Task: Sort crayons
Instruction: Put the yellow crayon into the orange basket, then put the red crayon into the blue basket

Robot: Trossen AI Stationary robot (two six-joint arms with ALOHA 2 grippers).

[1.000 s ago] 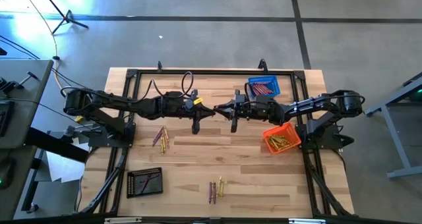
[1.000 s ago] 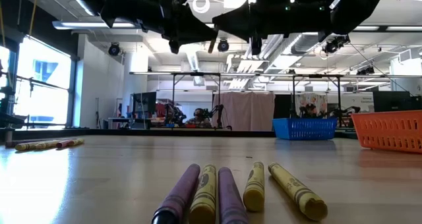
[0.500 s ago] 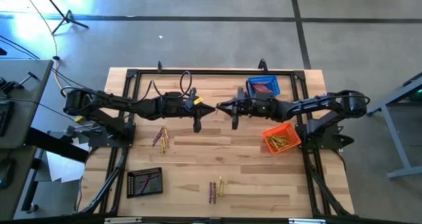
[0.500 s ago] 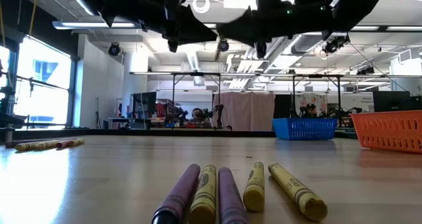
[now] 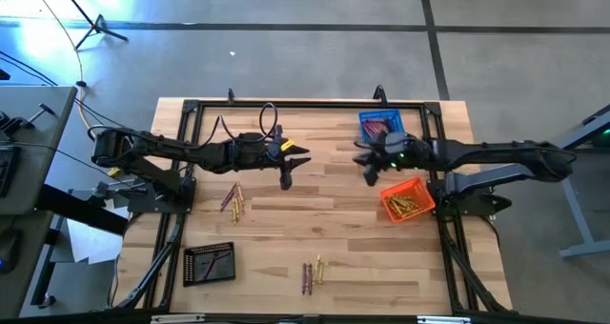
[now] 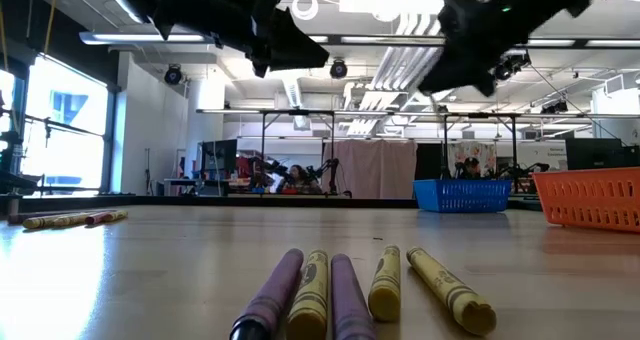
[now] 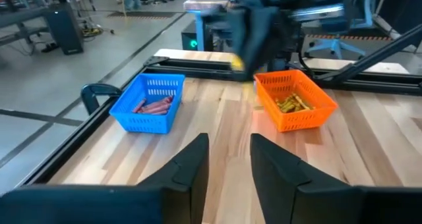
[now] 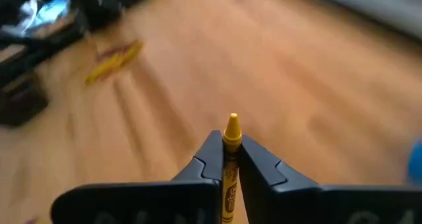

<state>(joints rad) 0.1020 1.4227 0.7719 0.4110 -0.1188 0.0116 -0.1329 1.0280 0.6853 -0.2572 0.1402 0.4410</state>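
Note:
My right gripper (image 8: 229, 143) is shut on a yellow crayon (image 8: 229, 168); in the high view this gripper (image 5: 360, 160) hangs above the table between the blue basket (image 5: 381, 127) and the orange basket (image 5: 407, 201). My left gripper (image 7: 229, 159) stands open and empty over the table's middle (image 5: 303, 155). Loose crayons lie on the wood at the left (image 5: 232, 199) and near the front edge (image 5: 312, 273), the latter close up in the low view (image 6: 330, 290). My right gripper pinches the yellow crayon between its two fingers, which lie along the stick and point roughly toward the table's left. The pointed tip (image 8: 232, 124) sticks out past the fingertips. The crayon is lifted clear of the table.
The blue basket (image 7: 150, 104) holds reddish crayons and the orange basket (image 7: 293, 99) holds yellow ones. A black basket (image 5: 210, 263) sits at the near left. A black frame (image 5: 191, 110) borders the table.
My left gripper has opened and let go of the yellow crayon. My right gripper, shut on that crayon, has drawn away from it toward the table's right edge, carrying the crayon above the table.

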